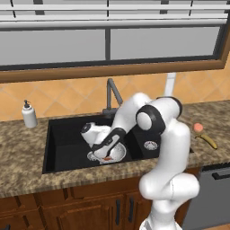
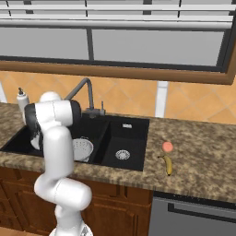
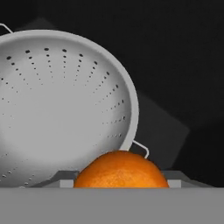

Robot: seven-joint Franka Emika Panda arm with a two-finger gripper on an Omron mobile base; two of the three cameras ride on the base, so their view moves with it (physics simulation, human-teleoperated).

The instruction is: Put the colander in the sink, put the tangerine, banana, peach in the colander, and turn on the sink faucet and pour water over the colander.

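Gripper (image 1: pixel 106 155) clamped on tangerine (image 3: pixel 121 169), low centre of frame, hovering over colander (image 3: pixel 61 105) in sink (image 1: pixel 63 148); next move looks like release, then peach (image 2: pixel 168 146).

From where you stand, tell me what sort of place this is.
A kitchen, by the look of it: a black sink with a faucet set in a stone counter, wooden cabinets below.

Matt perforated colander (image 3: pixel 61 100), speckled stone counter (image 1: pixel 22 148)
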